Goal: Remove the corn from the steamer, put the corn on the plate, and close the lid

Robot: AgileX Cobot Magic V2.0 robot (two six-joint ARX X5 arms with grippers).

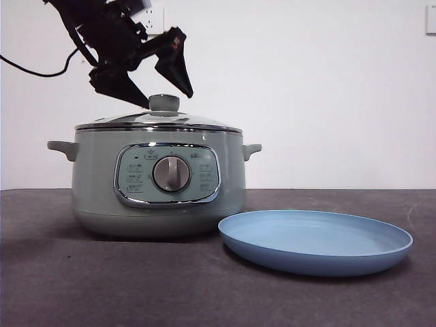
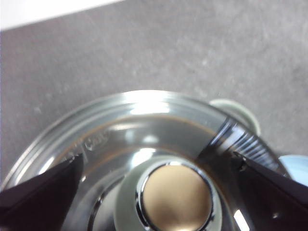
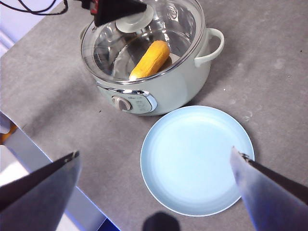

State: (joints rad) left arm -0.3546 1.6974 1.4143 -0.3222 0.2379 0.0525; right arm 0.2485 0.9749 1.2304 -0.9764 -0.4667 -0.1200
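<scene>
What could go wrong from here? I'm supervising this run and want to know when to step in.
The left gripper hangs open above the lid's knob; the small round knob could slip from the jaws. The glass lid could drop back onto the corn or steamer. Swung low, it might strike the plate.

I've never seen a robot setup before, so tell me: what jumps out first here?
The big sage-green steamer with its silver dial, standing on the dark table, with a light-blue plate beside it. Through the glass lid a yellow corn lies inside. The left gripper, fingers spread, hangs just above the lid's knob; the right gripper waits high over the plate.
</scene>
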